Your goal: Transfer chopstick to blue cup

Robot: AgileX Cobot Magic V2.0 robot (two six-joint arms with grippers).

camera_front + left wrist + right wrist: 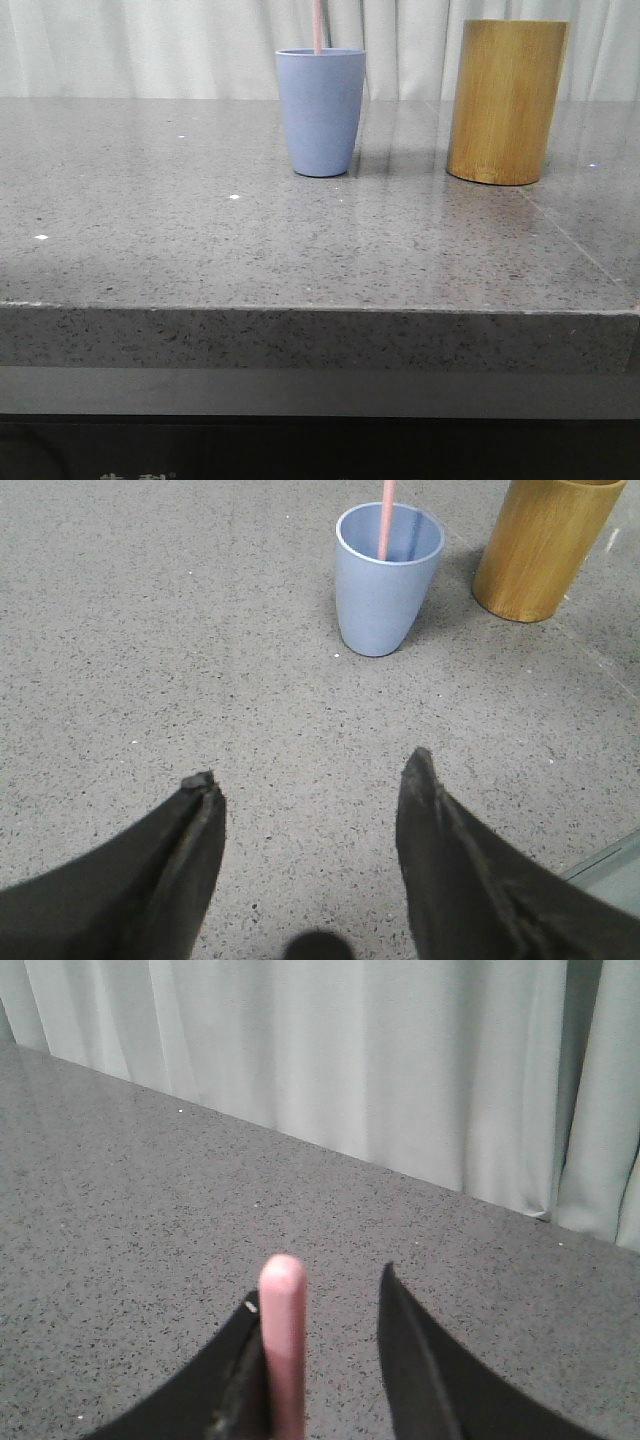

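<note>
Already nearly done, judging by how things lie. Chopstick point(318, 27) standing in the blue cup point(321, 112), lower end inside, upper part rising past the rim and out of the front view's top edge. Seen from the left wrist as a pink stick point(385, 520) standing nearly upright in the cup's point(385, 585) opening, with the bamboo cylinder holder point(540, 548) just beside the cup on the grey stone table point(150, 650).

Right gripper point(325, 1305) spread apart around the chopstick's top end point(283, 1345): pink tip close against one finger, clear gap to the other finger, so no clamping pressure apparent, though contact with that near finger cannot be ruled out. Left gripper point(310, 770) wide open and holding nothing, hovering above bare table, well apart from the cup.

Placement itself looks accomplished: stick resting in the right vessel, not in the bamboo holder point(507, 100). Probably left to do: lifting the right gripper straight up and away without brushing the slender stick, since a sideways nudge could tip the light cup or flick the stick out.
</note>
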